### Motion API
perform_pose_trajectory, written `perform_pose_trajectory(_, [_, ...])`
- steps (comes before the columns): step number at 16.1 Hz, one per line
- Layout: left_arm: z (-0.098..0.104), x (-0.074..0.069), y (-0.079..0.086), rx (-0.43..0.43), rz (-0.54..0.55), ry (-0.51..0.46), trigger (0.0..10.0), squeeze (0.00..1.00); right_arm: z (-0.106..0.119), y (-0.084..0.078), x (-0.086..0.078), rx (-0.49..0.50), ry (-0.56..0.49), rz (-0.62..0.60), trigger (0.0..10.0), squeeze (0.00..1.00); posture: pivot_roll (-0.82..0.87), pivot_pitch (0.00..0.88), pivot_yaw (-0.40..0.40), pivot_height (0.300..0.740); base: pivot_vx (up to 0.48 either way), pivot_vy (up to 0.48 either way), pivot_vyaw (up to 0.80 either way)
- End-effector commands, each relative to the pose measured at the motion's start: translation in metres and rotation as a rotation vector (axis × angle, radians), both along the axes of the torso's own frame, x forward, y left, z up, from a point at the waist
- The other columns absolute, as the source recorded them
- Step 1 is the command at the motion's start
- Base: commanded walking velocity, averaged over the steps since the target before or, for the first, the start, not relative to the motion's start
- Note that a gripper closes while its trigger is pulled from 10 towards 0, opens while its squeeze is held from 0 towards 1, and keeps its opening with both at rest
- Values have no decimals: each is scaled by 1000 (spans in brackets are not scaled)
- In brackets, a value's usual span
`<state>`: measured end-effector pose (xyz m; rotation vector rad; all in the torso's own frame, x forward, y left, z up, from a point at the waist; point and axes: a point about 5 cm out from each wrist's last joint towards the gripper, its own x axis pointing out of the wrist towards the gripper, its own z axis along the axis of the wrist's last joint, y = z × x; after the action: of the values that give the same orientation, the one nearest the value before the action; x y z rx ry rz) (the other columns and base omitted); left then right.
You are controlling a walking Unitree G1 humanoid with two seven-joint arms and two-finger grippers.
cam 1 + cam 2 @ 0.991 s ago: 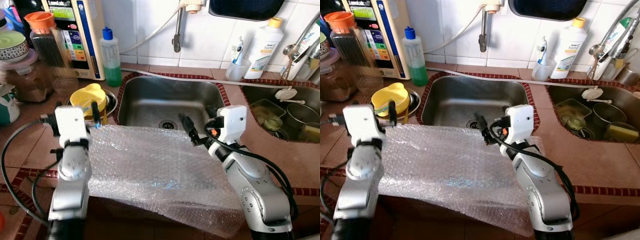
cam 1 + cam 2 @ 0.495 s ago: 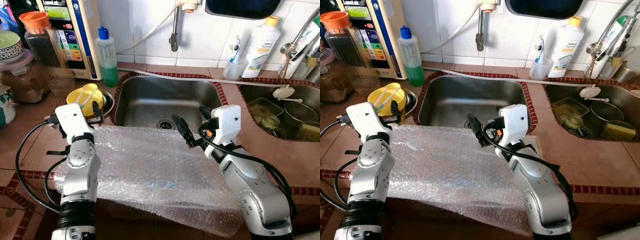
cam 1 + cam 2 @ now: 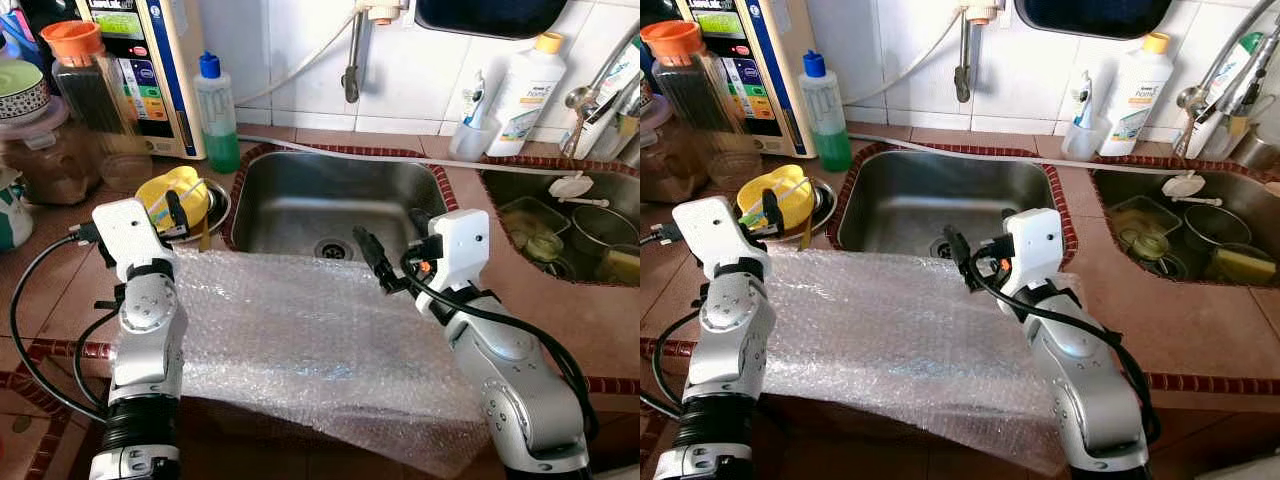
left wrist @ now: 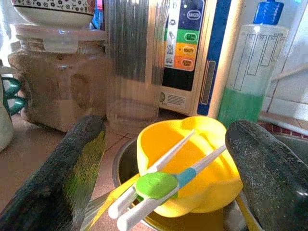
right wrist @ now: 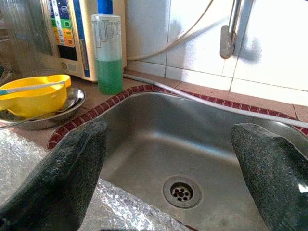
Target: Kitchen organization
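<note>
**While bubble wrap lay by the sink**

While the bubble wrap draped over the counter edge before the sink, both grippers hovered spread: left gripper facing the yellow bowl, right gripper over the wrap's far edge.

Head pair: high, facing forward and down over the bench; both share the sink and yellow bowl. Left wrist: low, close behind the yellow bowl, facing the jars. Right wrist: low at the sink rim, facing the drain and tiled wall.
</note>
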<state>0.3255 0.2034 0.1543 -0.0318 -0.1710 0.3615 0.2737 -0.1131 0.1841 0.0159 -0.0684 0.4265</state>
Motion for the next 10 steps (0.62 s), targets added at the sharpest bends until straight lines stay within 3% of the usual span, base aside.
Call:
perform_pose_trajectory(1, [3,2,-2,-8,2,-7,10000,0,2,-2,0,11,-12,-4,10000,0,-29,42,-5,740,0,0,0])
perform_pose_trajectory(4, [-9,2,2,-90,21,39,10000,0,3,-1,-2,10,-16,6,10000,0,-31,44,-6,740,0,0,0])
perform_pose_trajectory(10, [-17,5,-1,-168,-1,67,10000,0,5,-2,-2,-14,-38,4,10000,0,-39,46,-8,740,0,0,0])
